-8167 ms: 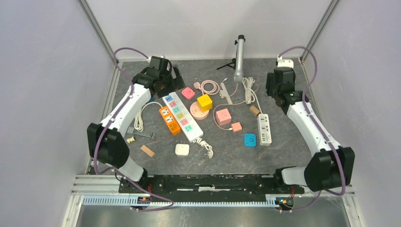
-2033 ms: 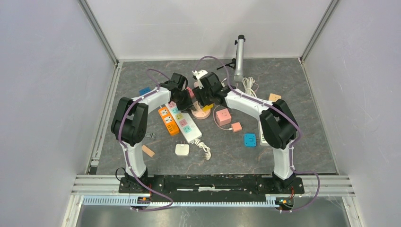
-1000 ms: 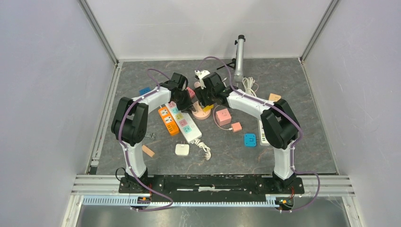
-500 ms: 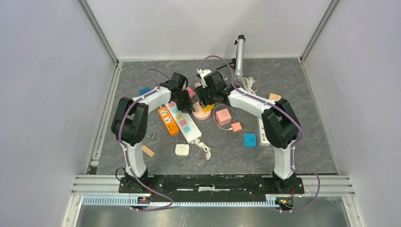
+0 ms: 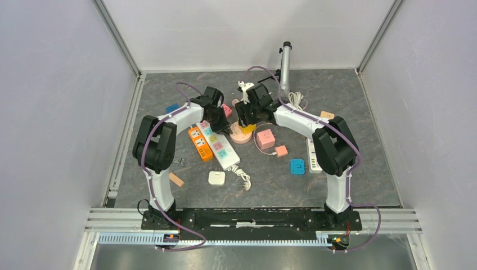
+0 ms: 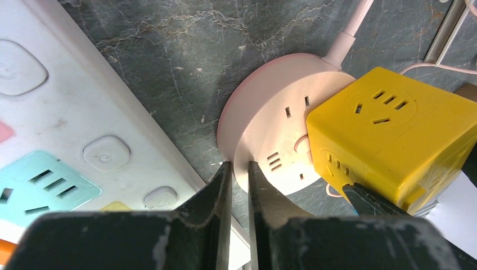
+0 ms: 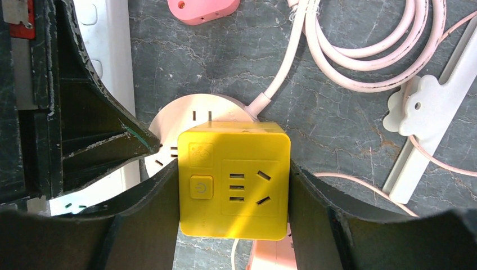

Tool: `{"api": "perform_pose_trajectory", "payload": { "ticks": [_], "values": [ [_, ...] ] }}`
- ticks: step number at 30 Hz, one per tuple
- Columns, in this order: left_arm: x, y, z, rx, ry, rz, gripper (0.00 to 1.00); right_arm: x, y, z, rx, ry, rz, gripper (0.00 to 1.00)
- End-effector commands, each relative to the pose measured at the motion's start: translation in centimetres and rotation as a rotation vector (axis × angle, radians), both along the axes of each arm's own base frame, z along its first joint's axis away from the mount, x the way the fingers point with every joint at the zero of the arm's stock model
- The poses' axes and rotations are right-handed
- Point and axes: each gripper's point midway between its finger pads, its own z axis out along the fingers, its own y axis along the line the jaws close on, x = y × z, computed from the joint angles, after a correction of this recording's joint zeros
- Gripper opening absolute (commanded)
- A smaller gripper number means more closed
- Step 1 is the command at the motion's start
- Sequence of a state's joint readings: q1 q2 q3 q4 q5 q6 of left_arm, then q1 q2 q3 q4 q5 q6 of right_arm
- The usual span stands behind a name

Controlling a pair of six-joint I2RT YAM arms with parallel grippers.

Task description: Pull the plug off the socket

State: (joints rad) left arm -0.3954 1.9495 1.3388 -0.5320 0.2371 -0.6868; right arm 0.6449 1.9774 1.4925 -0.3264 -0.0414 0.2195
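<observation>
Jaws of the left arm are drawn in to a thin slit, fingers [image 6: 208,197] set at the rim of the pink round socket [image 6: 264,135], with its edge pinched between them; jaws of the right arm clamp the yellow cube plug [image 7: 233,180], one finger [image 7: 140,225] flat against each side

Eight seconds back both arms sat out at the far corners; they have since met over the middle of the tabletop [image 5: 371,185]. Over the last second the right wrist has edged slightly to the right, while the left arm has barely shifted

From the left wrist the cube sits tilted over the far half of the socket, whose near slots lie bare (whether its pins are out cannot be told)

Room is tight on the left: the white power strip [image 6: 84,112] runs just beside the socket, and the left fingers fill the gap between them. A pink cable [image 7: 337,50] leaves the socket's far edge and coils nearby, beside a white clip [image 7: 419,112]. Bare stone shows between cube and coil
</observation>
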Motion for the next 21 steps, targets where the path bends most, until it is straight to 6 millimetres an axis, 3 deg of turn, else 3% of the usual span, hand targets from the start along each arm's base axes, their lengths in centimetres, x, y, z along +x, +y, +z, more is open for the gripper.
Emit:
{"api": "perform_pose_trajectory", "payload": {
  "ticks": [1,7,11,16,21],
  "values": [
    [-2.8,3.4,-5.5,0.21,0.113,-0.033,0.12,-1.3,5.7,7.5,0.288,-0.052,0.14,0.0],
    [-2.9,3.6,-5.7,0.226,0.117,-0.036,0.09,-1.1,5.7,9.3,0.388,-0.05,0.161,0.0],
    [-2.9,3.7,-5.7,0.239,0.115,-0.042,0.05,-2.2,6.6,7.7,0.379,-0.022,0.189,0.0],
    [-2.9,3.6,-5.7,0.239,0.115,-0.047,0.05,-2.0,6.2,6.2,0.174,-0.093,0.19,0.0],
    [-3.1,3.6,-6.0,0.244,0.124,-0.048,0.06,-1.9,6.1,8.3,0.311,-0.07,0.195,0.0]
  ]
}}
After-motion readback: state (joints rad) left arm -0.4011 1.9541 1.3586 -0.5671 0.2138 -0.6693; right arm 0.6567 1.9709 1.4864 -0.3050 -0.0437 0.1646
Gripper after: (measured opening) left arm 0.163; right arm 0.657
